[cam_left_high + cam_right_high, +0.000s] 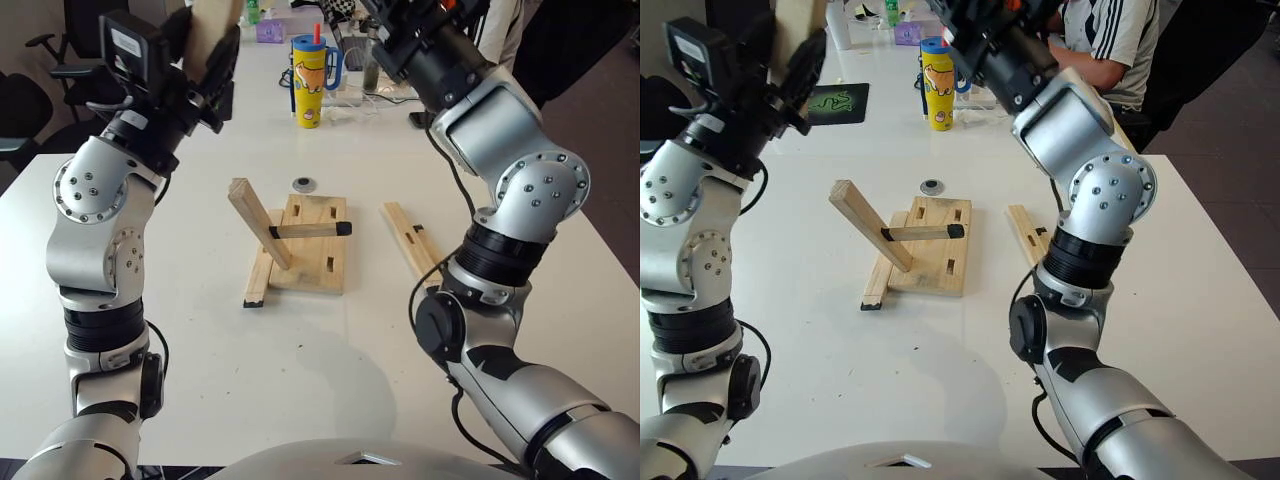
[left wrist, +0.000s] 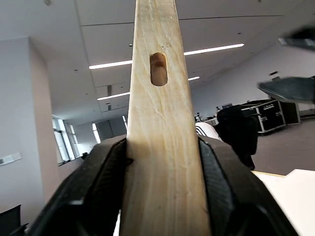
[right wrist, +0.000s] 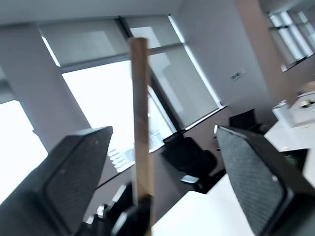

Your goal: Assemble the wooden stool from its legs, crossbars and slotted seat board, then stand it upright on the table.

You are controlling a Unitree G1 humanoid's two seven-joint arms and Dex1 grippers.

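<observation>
3 legs (image 1: 258,222) (image 1: 260,278) (image 1: 408,238) (image 2: 160,147), 3 x-bars (image 1: 310,230), 1 seat bd (image 1: 318,262)

Office: swivel chairs (image 3: 189,157), ceiling strip lights (image 2: 211,48).

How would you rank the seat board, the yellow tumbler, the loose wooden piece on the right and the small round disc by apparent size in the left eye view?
1. slotted seat board
2. yellow tumbler, though it stands farther back, so its rank is unsure
3. loose wooden piece
4. small round disc, clearly smallest
</observation>
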